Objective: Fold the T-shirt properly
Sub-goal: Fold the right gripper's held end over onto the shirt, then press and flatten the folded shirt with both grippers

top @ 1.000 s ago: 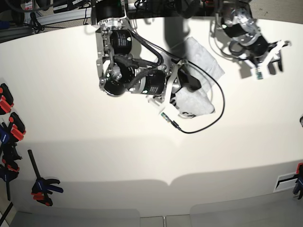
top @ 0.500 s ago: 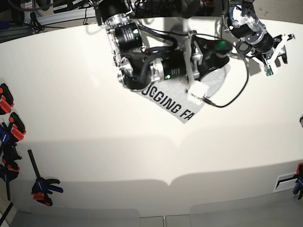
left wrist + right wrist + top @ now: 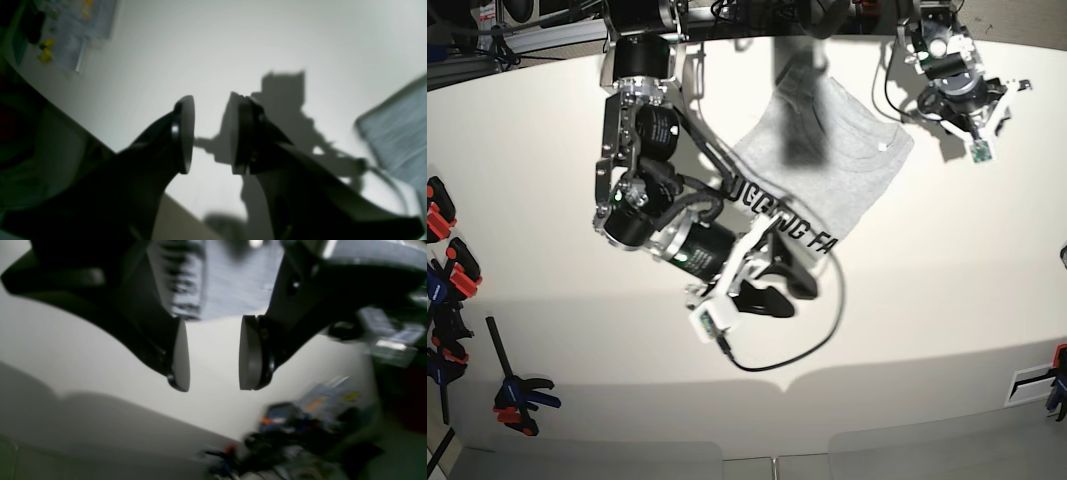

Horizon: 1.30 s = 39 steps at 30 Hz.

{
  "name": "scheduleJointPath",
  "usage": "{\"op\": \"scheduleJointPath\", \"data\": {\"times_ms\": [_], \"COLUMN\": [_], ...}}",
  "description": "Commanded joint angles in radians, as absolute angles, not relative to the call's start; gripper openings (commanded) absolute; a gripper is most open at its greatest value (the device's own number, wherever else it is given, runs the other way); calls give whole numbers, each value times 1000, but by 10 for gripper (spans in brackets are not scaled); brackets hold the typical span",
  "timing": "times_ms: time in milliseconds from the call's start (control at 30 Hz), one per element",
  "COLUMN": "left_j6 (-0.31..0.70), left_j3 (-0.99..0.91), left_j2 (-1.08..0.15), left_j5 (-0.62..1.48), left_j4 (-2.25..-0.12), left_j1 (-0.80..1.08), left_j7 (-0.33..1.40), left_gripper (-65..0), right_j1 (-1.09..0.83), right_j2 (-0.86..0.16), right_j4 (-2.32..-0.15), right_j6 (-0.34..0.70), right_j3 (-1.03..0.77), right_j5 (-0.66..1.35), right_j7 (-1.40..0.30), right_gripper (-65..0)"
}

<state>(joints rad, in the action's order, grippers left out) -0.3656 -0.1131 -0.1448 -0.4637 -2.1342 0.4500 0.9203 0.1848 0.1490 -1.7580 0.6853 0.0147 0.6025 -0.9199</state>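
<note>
The light grey T-shirt (image 3: 827, 165) lies folded on the white table (image 3: 577, 150) at the back middle, with a strip of black lettering (image 3: 792, 222) along its front-left edge. My right gripper (image 3: 777, 285) is open and empty, just in front of that lettered edge. In the right wrist view the gripper (image 3: 213, 373) has its jaws apart over bare table, with grey cloth (image 3: 220, 280) behind them. My left gripper (image 3: 997, 115) is open and empty, off the shirt's right side. The left wrist view shows its gap (image 3: 211, 133) over bare table, and the shirt (image 3: 397, 140) at the right edge.
A black cable (image 3: 787, 360) loops from the right arm onto the table in front of the shirt. Red and blue clamps (image 3: 447, 270) hang on the left edge, another clamp (image 3: 517, 400) lower down. Cables and gear crowd the back edge (image 3: 727, 15).
My right arm has swung off the shirt toward the front-left, gripper now clear of the cloth. The shirt lies uncovered, grey side up with the lettered strip showing. The left gripper has barely moved.
</note>
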Motion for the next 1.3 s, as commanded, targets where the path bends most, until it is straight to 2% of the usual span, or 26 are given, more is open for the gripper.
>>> {"op": "scheduleJointPath", "data": {"times_ms": [0,133,267,400,567,667,800,900,1067,1267], "left_j6": [-373,-334,-271,-268,-268,-274,-382,-409,-446,-492], "left_j3": [-103,27,220,393,519,532,531,531,531,531], "left_j2": [-150,-150,-150,-150,-149,-150,-151,-164,-247,-397], "left_j5": [-477,-403,-245,-234,-241,-361,-470,-564,-689,-710], "left_j4": [-2197,-2350,-2356,-2281,-2081,-1924,-1752,-1674,-1635,-1635], "left_j1": [447,447,455,497,506,456,364,324,307,302], "left_j7": [889,889,850,795,709,687,751,762,772,784], "left_gripper": [-486,-486,-486,-486,-486,-486,-486,-486,-486,-486], "right_j1": [216,289,414,519,574,573,574,573,573,570], "right_j2": [157,157,157,157,157,157,157,157,157,157], "right_j4": [-1738,-1533,-1294,-1097,-920,-877,-873,-873,-883,-885], "right_j6": [698,698,698,698,698,698,698,698,698,698], "right_j3": [20,52,142,233,287,289,289,288,289,289], "right_j5": [622,619,537,494,493,512,505,505,577,639], "right_j7": [-894,-902,-907,-900,-849,-847,-929,-989,-1152,-1232], "right_gripper": [-417,-421,-421,-421,-421,-421,-421,-421,-421,-421]}}
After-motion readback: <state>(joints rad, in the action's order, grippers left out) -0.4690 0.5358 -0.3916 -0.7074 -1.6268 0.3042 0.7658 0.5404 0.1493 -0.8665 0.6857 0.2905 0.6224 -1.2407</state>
